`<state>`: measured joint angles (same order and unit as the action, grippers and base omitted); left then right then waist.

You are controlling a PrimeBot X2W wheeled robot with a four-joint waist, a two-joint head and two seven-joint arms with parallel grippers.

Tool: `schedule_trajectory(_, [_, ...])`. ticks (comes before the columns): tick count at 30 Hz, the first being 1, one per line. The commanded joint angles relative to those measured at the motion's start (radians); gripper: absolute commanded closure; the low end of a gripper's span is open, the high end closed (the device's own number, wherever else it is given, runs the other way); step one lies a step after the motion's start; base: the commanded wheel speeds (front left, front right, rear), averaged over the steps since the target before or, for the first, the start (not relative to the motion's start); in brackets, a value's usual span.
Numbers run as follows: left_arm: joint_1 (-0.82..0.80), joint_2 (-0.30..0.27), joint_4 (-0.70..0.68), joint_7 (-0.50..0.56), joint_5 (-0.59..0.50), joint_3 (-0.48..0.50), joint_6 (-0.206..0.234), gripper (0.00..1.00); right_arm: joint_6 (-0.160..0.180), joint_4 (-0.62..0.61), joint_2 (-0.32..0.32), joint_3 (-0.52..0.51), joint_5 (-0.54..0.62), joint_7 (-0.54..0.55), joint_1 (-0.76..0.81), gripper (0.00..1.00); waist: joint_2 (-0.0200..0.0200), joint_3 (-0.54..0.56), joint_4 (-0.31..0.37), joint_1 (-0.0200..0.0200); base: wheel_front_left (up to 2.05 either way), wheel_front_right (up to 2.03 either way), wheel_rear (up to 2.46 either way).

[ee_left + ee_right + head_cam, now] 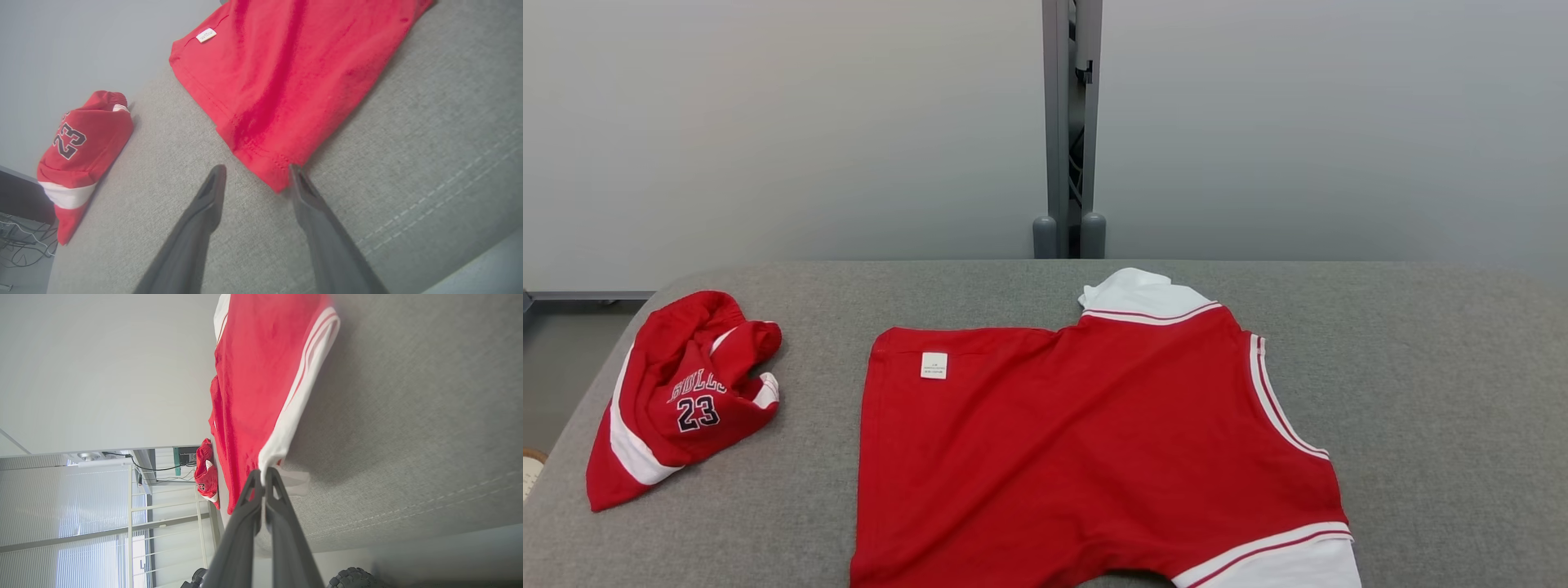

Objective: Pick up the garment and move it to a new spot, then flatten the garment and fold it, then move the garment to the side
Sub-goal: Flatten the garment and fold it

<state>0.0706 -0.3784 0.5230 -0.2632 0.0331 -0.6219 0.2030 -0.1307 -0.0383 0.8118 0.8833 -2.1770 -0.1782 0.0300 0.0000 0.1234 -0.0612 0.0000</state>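
The garment (1086,441), a red jersey with white striped trim, lies spread on the grey table (1445,384), running off the bottom of the head view. In the left wrist view my left gripper (256,169) is open low over the table. The garment's red hem corner (273,173) lies loose between the fingers, close against the right one (302,192). In the right wrist view my right gripper (262,473) is shut on the garment's white sleeve edge (286,428), which rises slightly off the table there.
A crumpled pair of red shorts (682,392) marked 23 sits near the table's left edge, also in the left wrist view as shorts (77,143). A grey post (1070,131) stands behind the table against a pale wall. Bare grey table lies right of the garment.
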Motion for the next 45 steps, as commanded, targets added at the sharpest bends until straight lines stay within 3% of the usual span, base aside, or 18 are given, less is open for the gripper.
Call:
schedule_trajectory(1, [0.004,-0.007,-0.011,0.0,0.006,0.006,-0.006,0.0,0.0,-0.001,0.006,0.003,-0.002,-0.008,-0.01,1.0,0.0,-0.002,-0.003,0.0,0.0,0.0,0.0])
schedule_trajectory(5, [0.007,-0.004,-0.015,0.0,0.014,0.014,-0.027,0.0,0.0,0.002,0.007,0.009,-0.004,-0.013,-0.015,1.0,0.0,-0.005,-0.006,0.0,0.0,0.0,0.0])
schedule_trajectory(15, [-0.014,0.042,0.01,0.0,0.083,0.077,-0.13,0.0,0.0,0.004,0.008,0.021,-0.007,-0.018,-0.028,1.0,0.0,-0.019,-0.003,0.0,0.0,0.0,0.0])
schedule_trajectory(37, [-0.03,0.144,0.142,0.0,0.141,0.227,-0.266,0.0,0.0,0.008,0.017,0.049,-0.014,-0.022,-0.051,1.0,0.0,-0.029,0.005,0.0,0.0,0.0,0.0])
schedule_trajectory(42, [-0.038,0.164,0.165,0.0,0.157,0.264,-0.293,0.15,0.0,0.008,0.018,0.054,-0.018,-0.026,-0.055,1.0,0.0,-0.032,0.002,0.0,0.0,0.0,0.0])
schedule_trajectory(43, [-0.039,0.167,0.171,0.0,0.157,0.269,-0.297,0.24,0.0,0.008,0.019,0.055,-0.019,-0.027,-0.055,1.0,0.0,-0.033,0.002,0.0,0.0,0.0,0.0])
schedule_trajectory(45, [-0.046,0.174,0.178,0.0,0.149,0.269,-0.306,0.56,0.0,0.006,0.019,0.057,-0.021,-0.026,-0.056,1.0,0.0,-0.036,0.0,0.0,0.0,0.0,0.0])
